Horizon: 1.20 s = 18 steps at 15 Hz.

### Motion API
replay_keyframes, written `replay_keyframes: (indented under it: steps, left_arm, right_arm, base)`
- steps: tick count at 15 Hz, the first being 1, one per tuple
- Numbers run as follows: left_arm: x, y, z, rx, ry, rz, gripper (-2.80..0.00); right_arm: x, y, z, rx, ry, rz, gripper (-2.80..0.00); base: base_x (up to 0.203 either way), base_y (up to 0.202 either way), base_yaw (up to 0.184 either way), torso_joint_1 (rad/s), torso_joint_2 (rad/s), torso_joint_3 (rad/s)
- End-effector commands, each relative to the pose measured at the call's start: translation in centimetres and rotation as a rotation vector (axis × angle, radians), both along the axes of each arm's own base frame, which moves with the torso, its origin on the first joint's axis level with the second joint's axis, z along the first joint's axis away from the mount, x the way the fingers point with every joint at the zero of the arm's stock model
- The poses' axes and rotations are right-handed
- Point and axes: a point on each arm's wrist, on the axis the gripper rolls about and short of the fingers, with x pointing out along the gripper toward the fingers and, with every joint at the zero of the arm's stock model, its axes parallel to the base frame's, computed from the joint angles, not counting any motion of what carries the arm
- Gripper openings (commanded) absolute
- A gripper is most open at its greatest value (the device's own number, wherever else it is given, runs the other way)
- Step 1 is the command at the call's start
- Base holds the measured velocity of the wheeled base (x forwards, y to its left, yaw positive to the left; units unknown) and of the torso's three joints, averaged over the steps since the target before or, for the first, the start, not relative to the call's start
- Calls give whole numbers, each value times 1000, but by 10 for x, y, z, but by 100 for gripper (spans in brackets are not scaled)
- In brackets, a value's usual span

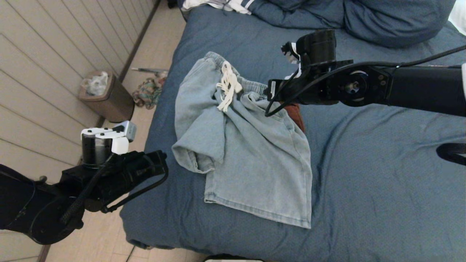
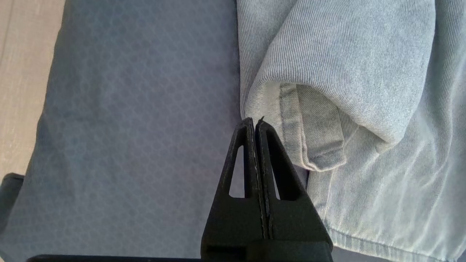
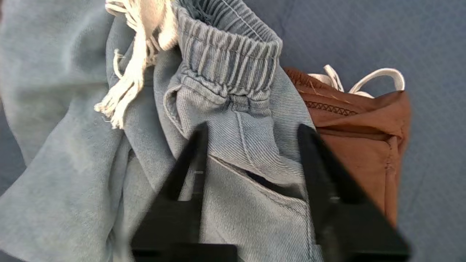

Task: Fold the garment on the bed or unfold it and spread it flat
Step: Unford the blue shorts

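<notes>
A light blue denim garment (image 1: 247, 160), a pair of shorts with a cream drawstring (image 1: 227, 85), lies crumpled on the slate-blue bed (image 1: 382, 182). One leg is folded over at its left side. My right gripper (image 3: 251, 127) hangs open just over the elastic waistband (image 3: 233, 51) and pocket slit, its fingers standing apart on either side of that cloth. My left gripper (image 2: 255, 122) is shut and empty at the bed's left edge, its tips right by the folded leg hem (image 2: 313, 145).
A brown garment (image 3: 364, 123) pokes out from under the shorts on their right. A bunched blue duvet (image 1: 364, 18) and a white striped cloth (image 1: 225, 4) lie at the bed's head. A brown bin (image 1: 105, 96) and a cloth heap (image 1: 147, 92) stand on the floor to the left.
</notes>
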Motion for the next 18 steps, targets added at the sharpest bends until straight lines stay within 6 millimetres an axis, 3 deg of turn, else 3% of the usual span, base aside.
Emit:
replay_keyframes:
  steps: [1,8,9,14,18]
  left_arm:
    - [0,0,-3,0,3,1,-280]
    - [2,-2,-9,8,17,-1,-280]
    - [2,-2,-10,9,18,-1,-280]
    - [3,-2,-13,13,27,-2,-280]
    - [4,-3,-16,18,36,-4,-280]
  right_arm:
    - [8,6,-15,-11,33,1,0]
    - [22,14,-42,-28,90,2,0]
    - [23,14,-43,-26,92,-2,-280]
    - [19,9,-34,-14,77,-10,-280]
    - [4,-6,-3,-1,8,-91,-280]
  base:
    - [0,0,0,0,0,0]
    - [0,0,0,0,0,0]
    - [0,0,0,0,0,0]
    - [0,0,0,0,0,0]
    - [0,0,0,0,0,0]
